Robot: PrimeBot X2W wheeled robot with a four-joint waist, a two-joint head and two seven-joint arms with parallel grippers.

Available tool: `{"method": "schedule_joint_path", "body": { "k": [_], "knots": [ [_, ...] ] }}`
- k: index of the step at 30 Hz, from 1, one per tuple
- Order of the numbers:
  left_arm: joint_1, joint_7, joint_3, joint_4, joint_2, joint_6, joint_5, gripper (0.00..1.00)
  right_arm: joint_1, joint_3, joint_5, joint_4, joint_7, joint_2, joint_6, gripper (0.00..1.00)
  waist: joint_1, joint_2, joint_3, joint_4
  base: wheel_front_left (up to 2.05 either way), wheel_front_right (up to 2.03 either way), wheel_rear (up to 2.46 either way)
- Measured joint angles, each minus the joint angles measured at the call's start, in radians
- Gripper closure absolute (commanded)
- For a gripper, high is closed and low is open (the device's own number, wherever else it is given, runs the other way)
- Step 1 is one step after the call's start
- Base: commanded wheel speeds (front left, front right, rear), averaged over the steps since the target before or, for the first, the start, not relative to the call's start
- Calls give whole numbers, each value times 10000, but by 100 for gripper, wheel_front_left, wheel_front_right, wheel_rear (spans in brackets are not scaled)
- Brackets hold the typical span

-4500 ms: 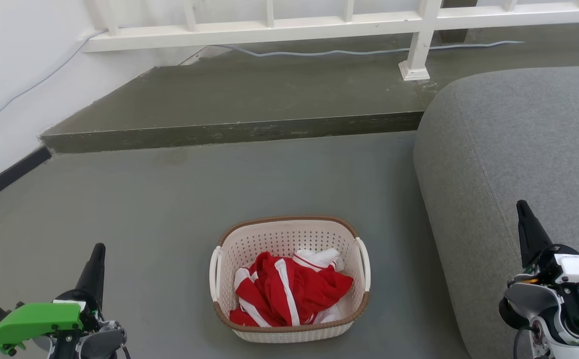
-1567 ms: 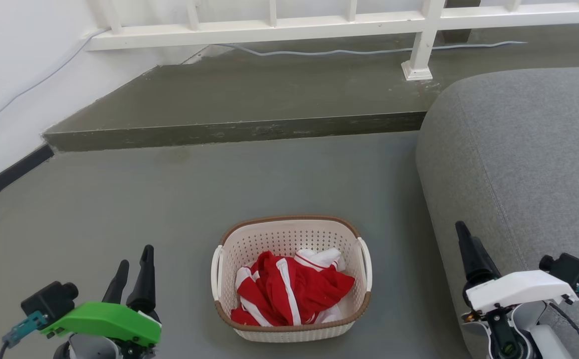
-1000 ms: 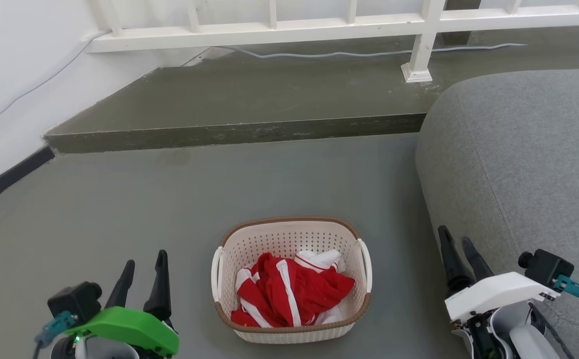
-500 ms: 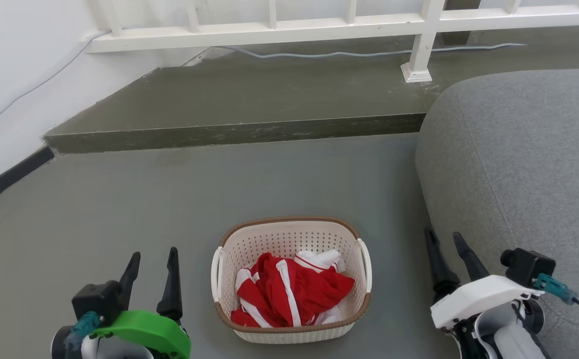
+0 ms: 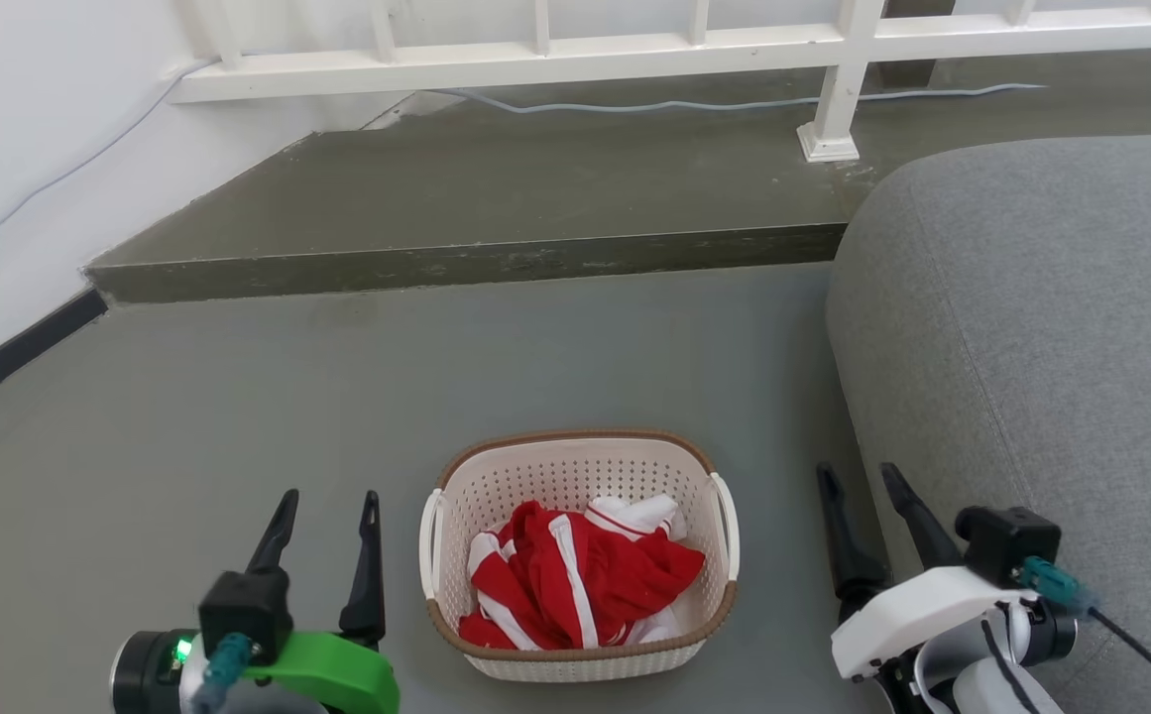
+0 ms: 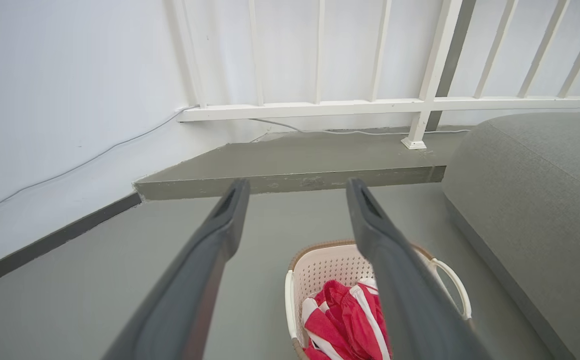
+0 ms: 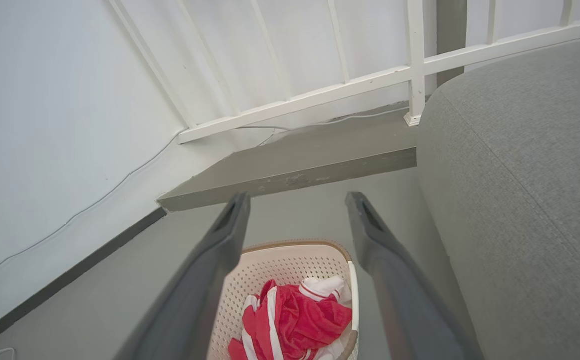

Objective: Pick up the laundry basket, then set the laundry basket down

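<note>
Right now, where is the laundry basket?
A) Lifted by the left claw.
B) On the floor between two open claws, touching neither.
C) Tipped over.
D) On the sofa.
B: the laundry basket stands on the floor, left claw and right claw open, clear of it.

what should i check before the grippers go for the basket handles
1. Left gripper open: ok.
2. Right gripper open: ok.
3. Laundry basket upright on the floor: ok.
4. Side handles free of the red and white clothes: ok.
5. Grippers at the handles: not ok, each sits beside the basket, apart from it.
6. Room between right gripper and grey sofa: cannot tell.
</note>
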Motion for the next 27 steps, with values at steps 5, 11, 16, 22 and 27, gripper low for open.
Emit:
{"method": "schedule_joint_path", "body": {
  "k": [5,11,16,22,27],
  "knots": [
    [38,-148,-132,-35,2,113,662,0,0,165,-633,-50,-134,-2,-86,0,0,0,12,5,0,0,0],
    [150,-320,-230,-65,2,213,1279,0,1,359,-1407,-107,-322,-2,-173,0,0,0,22,9,0,0,0],
    [196,-439,-234,-94,-8,299,1567,0,1,506,-1960,-157,-470,0,-249,0,0,0,32,9,0,0,0],
    [246,-439,-209,-88,-15,307,1526,0,1,506,-1979,-157,-472,-2,-249,0,0,0,37,5,0,0,0],
    [256,-439,-173,-75,-42,307,1429,0,2,491,-1977,-157,-472,0,-249,0,0,0,23,5,0,0,0]
  ]
}}
